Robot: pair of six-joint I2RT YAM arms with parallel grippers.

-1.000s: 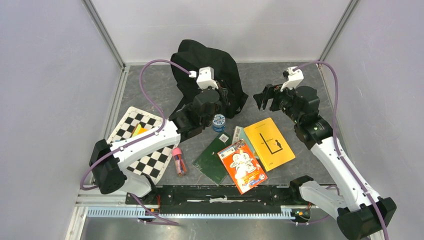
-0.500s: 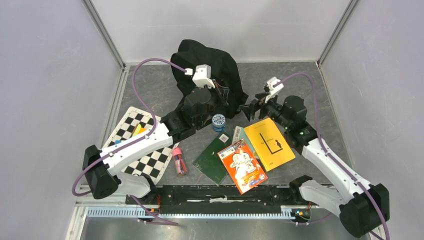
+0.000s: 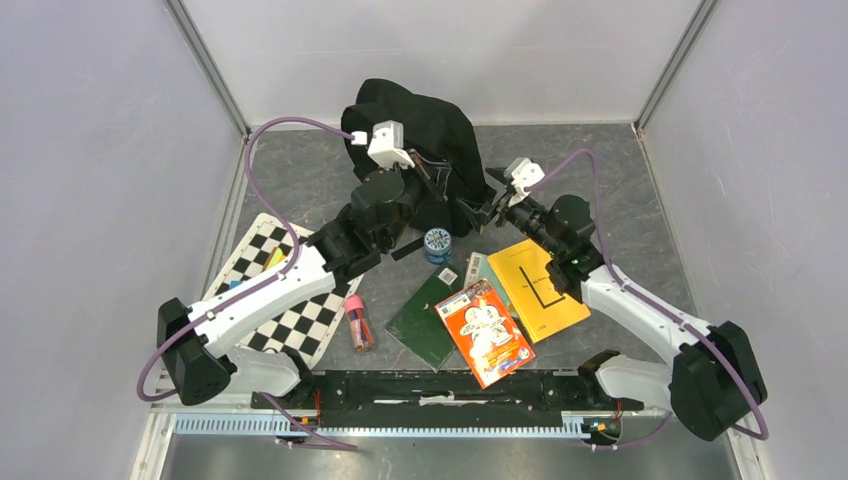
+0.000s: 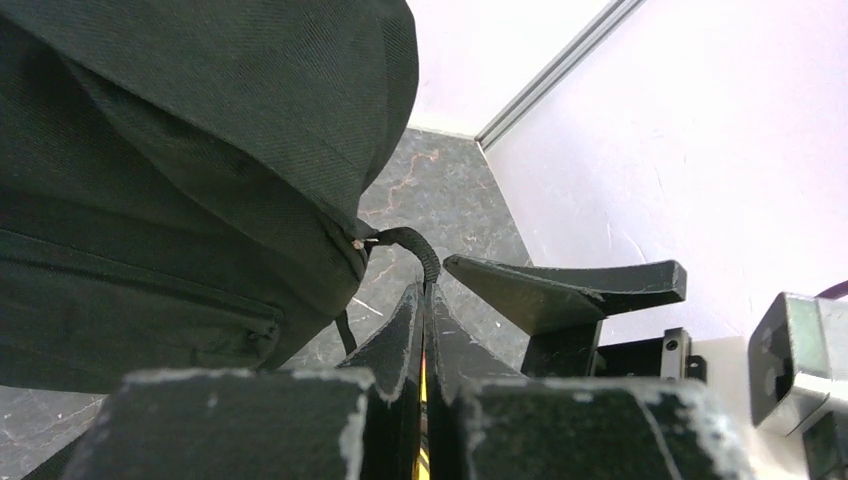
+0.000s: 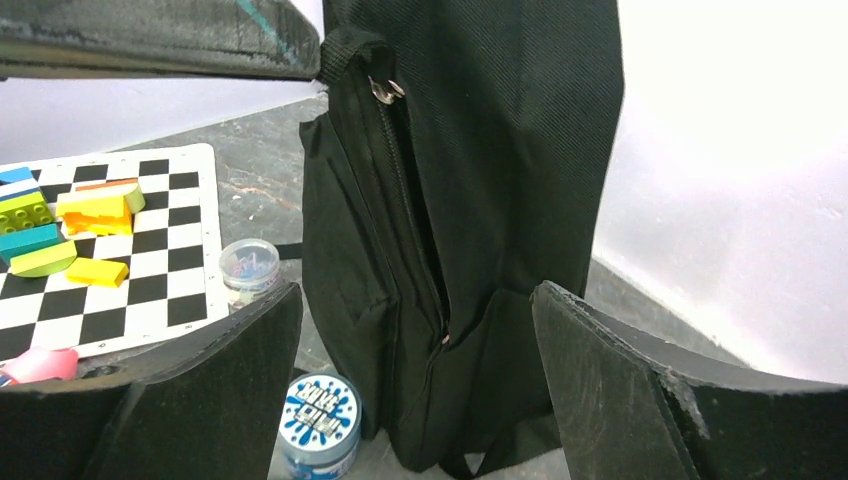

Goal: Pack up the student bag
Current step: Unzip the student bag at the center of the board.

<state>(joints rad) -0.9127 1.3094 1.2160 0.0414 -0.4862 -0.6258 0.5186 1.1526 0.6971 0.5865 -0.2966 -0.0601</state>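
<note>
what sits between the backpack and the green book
A small round tub with a blue printed lid, upright just in front of the bag; the top view shows it best.

A dark grey, marble-veined worktop (image 3: 300,165) sits boxed in on three sides by plain, pale lilac-white walls (image 3: 440,50). Slim aluminium posts (image 3: 206,66) stand in the two far corners. The light is soft and even, casting only faint shadows.

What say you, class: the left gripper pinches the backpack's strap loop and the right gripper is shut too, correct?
No: the right gripper is open, per the right wrist view. The left gripper does pinch the backpack's strap loop.
</note>
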